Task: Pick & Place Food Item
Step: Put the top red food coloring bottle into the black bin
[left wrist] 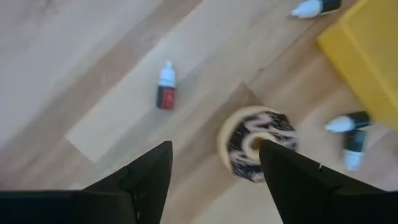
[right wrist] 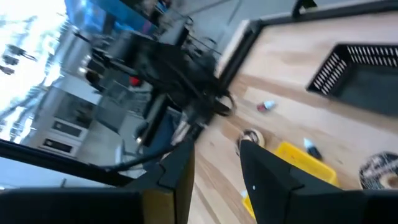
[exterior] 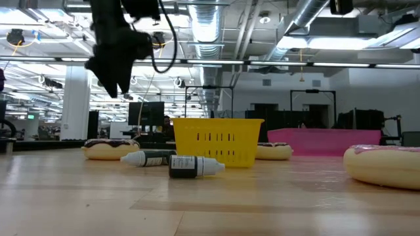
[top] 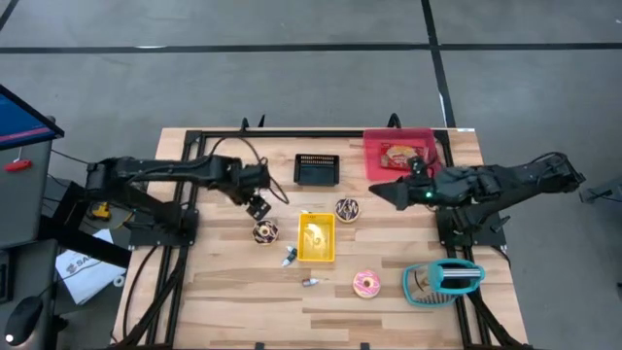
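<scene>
Basket [top: 317, 238], yellow, taken as landmark on the worktop [top: 224, 292]. My left claw [top: 258, 206] hangs in the air to the basket's left, fingers [left wrist: 149, 177] partly open, gripping nothing. Chocolate donut [top: 265, 232] lies on the wood just left of the basket, directly beneath that claw, untouched. Small dropper bottle [top: 290, 257] lies at the basket's lower left corner. My right claw [top: 381, 191] hovers up and right of the basket, partly parted, empty
</scene>
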Controlling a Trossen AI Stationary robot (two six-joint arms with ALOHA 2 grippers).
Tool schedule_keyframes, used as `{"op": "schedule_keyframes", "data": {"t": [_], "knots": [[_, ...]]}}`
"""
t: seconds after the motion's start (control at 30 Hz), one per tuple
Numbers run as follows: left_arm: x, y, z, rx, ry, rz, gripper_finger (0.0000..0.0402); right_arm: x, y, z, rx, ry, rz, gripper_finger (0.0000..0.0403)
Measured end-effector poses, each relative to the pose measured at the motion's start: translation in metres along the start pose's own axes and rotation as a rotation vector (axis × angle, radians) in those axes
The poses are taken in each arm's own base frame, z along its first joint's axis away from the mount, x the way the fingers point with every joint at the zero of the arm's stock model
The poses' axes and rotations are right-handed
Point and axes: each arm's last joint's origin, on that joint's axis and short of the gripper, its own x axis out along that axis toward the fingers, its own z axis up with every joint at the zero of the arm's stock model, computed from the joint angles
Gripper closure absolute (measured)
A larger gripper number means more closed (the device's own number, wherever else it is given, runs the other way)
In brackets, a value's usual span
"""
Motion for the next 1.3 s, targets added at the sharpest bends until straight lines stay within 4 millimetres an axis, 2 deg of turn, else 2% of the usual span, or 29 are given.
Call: {"op": "schedule_keyframes", "data": {"t": [0.23,0.4,0.6,0.97,1.3], "knots": [[0.038,0.009,0.018,0.161,0.118,0.087,0.0137,-0.014,0.001,0.015,-0.005,-0.064,0.058,0.0280],[0.059,0.008,0.025,0.226,0.152,0.117,0.0141,-0.019,0.000,0.019,-0.008,-0.084,0.067,0.0280],[0.069,0.009,0.034,0.226,0.119,0.091,0.0154,-0.021,-0.001,0.020,-0.008,-0.091,0.066,0.0280],[0.087,0.025,0.046,0.211,0.155,0.111,0.0156,-0.020,-0.001,0.021,-0.016,-0.094,0.059,0.0280],[0.100,0.018,0.043,0.254,0.197,0.117,0.0176,-0.020,-0.002,0.021,-0.019,-0.093,0.057,0.0281]]}}
